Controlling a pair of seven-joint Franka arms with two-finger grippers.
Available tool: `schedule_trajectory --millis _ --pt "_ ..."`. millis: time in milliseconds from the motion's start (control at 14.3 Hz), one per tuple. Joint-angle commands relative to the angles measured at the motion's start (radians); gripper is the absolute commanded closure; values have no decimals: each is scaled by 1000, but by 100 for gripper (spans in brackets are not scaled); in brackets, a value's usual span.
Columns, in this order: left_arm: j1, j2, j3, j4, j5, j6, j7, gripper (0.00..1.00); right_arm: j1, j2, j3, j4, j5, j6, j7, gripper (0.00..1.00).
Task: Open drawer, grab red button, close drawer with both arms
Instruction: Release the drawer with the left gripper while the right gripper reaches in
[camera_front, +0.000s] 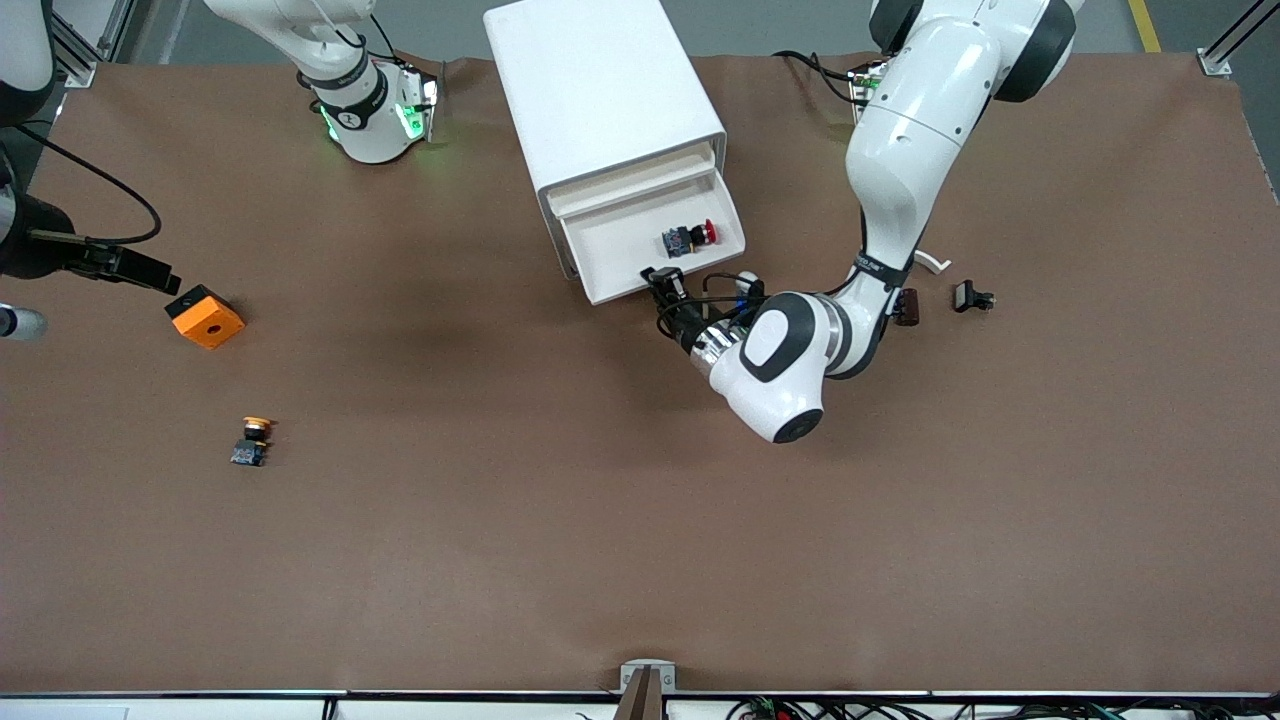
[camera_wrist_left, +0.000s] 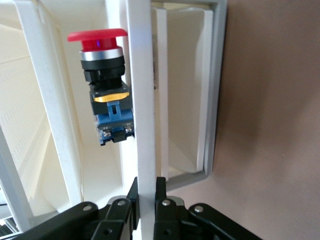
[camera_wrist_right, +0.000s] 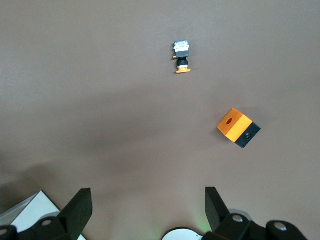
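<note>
1. Nearest the front camera, an orange-capped button (camera_front: 252, 440) is lying on the brown desk (camera_front: 560, 540) toward the right arm's end; it is not the one the task wants.
2. Farther from the camera, an orange cube with a hole (camera_front: 205, 316) is sitting on the desk, also apart from the job.
3. At the middle of the desk, a white cabinet (camera_front: 600, 95) is standing with its drawer (camera_front: 728, 212) pulled open toward the camera.
4. Inside the drawer, the red-capped button (camera_front: 689, 238) is lying on its side, uncovered and reachable from above.
5. At the drawer's front edge, the left gripper (camera_front: 662, 285) is pinching the thin front panel (camera_wrist_left: 142, 100) between its narrowed fingers (camera_wrist_left: 165, 207), probably to keep the drawer open.
6. High over the bare desk near the orange cube, the right gripper (camera_wrist_right: 145, 200) is waiting with its fingers (camera_wrist_right: 80, 205) spread wide, holding nothing, likely free to fetch the button.
</note>
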Motion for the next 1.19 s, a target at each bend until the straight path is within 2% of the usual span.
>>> schedule_trajectory --millis 0,70,140,210,421,561,841,982,1122 --pt "-1 25 22 56 0 53 48 88 50 17 0 34 7 -23 123 0" --pt "-2 22 34 64 0 53 54 75 75 15 0 34 6 -23 176 0" --pt "-2 18 42 68 1 53 74 35 107 15 -1 34 5 -24 238 0" --pt "-2 15 43 70 1 53 81 0 138 15 0 34 5 -26 296 0" --pt "-2 7 74 116 21 41 86 0 224 15 -1 36 5 -24 454 0" --pt "1 -2 68 156 107 15 110 0 290 17 0 36 5 -23 578 0" --pt "22 -66 107 171 197 -2 328 0 382 32 -1 34 5 -26 744 0" --pt "32 -106 164 171 207 7 457 0 446 52 0 33 5 -23 862 0" --pt "30 -143 236 171 207 80 550 0 521 77 0 36 7 -12 977 0"
